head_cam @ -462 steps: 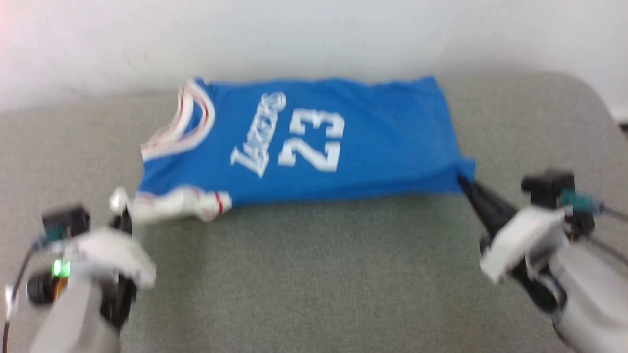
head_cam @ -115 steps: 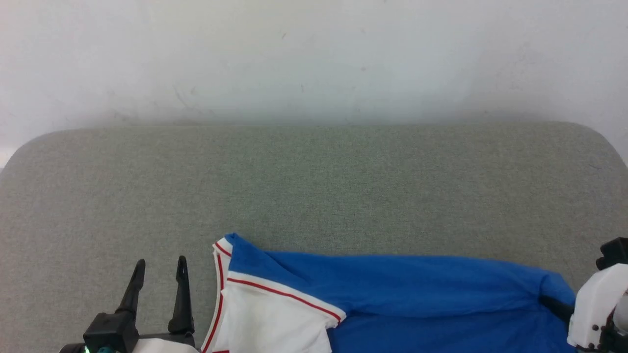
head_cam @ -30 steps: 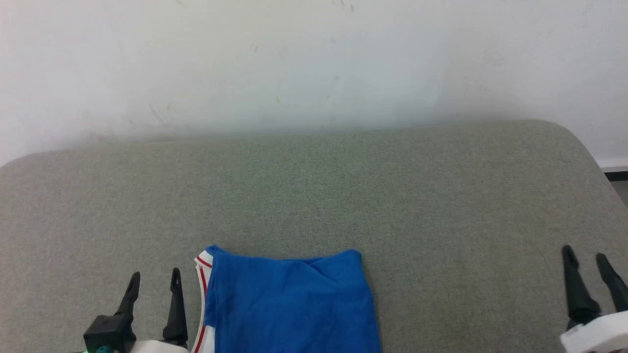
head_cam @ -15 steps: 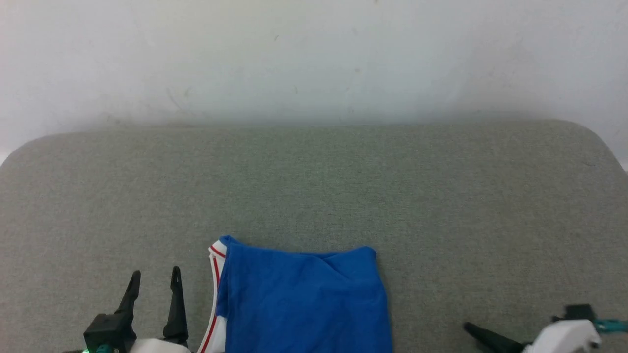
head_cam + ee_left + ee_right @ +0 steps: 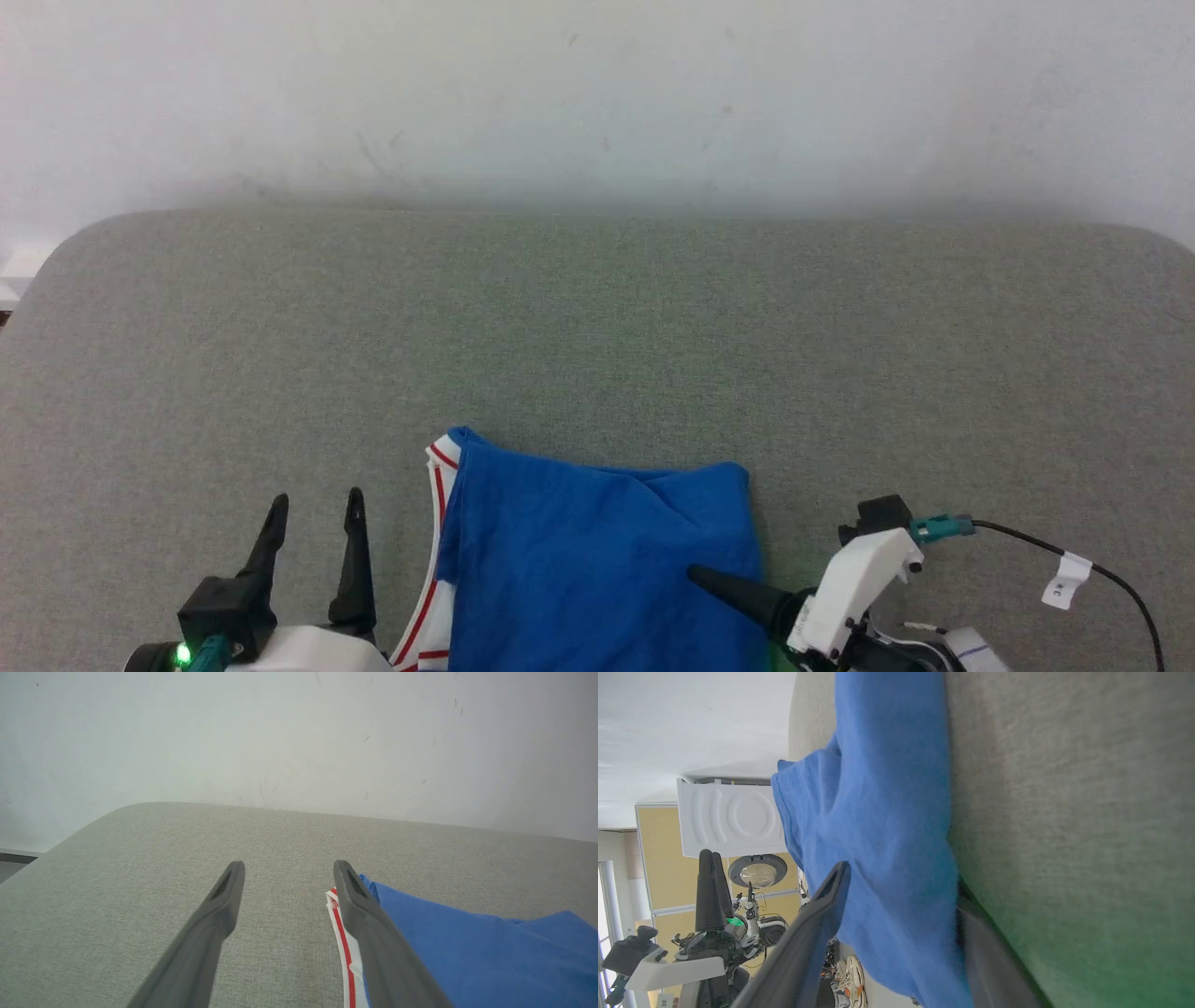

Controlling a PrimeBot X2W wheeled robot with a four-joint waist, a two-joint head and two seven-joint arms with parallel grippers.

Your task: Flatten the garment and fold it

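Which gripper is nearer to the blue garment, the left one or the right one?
Right. The right gripper straddles the right edge of the garment, fingers above and below the cloth. The left gripper stands open beside its striped left edge, not touching.

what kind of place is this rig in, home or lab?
Probably a lab or test room rather than a home: a grey padded work surface set against a bare white wall, and in the right wrist view, yellow wall panels and a white moulded panel behind.
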